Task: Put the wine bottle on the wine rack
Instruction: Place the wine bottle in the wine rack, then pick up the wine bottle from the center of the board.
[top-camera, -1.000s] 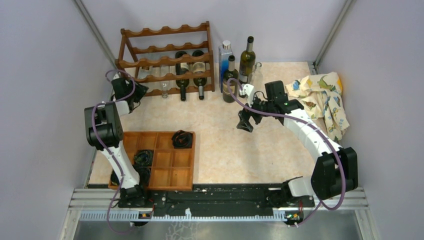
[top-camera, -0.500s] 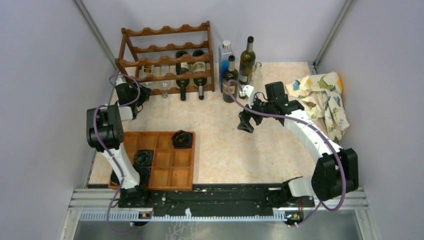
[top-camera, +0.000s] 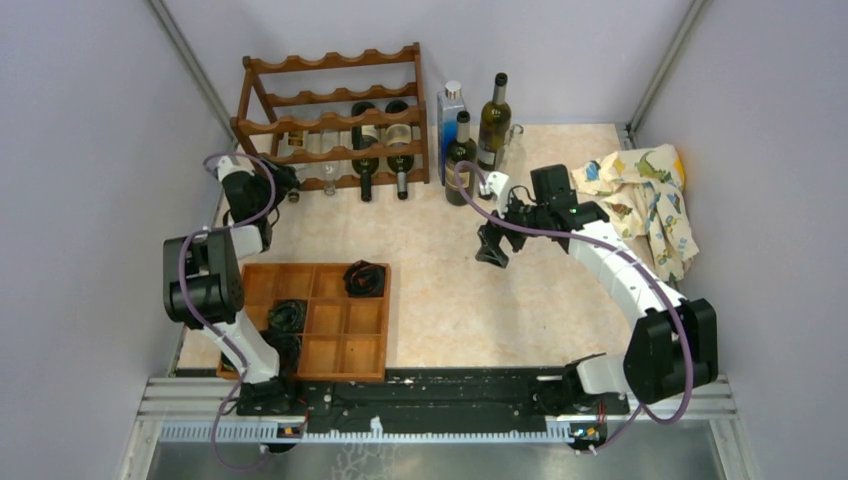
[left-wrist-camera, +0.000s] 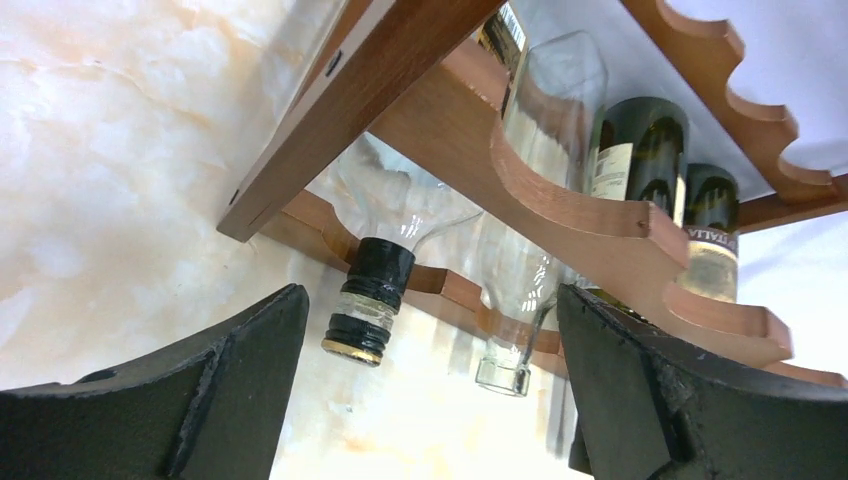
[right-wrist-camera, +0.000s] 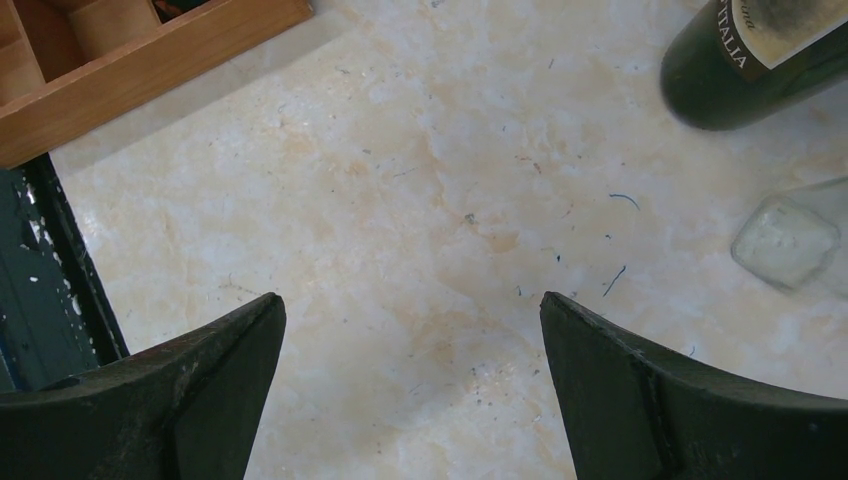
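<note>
The dark reddish-brown wine rack stands at the back left, and its wavy rails fill the left wrist view. A clear bottle with a black capped neck lies in its lowest tier. A second clear bottle and two dark green bottles lie beside it. My left gripper is open and empty in front of the capped neck, a short way off it. My right gripper is open and empty above bare tabletop.
Several bottles stand right of the rack, among them a green bottle and a dark bottle. A flat wooden compartment tray lies front left. A patterned cloth lies at the right. Walls close in at the back, left and right.
My left arm has shifted: its elbow went left and its hand rose a little, the gripper staying at the rack's lower left. The right arm has barely moved.
</note>
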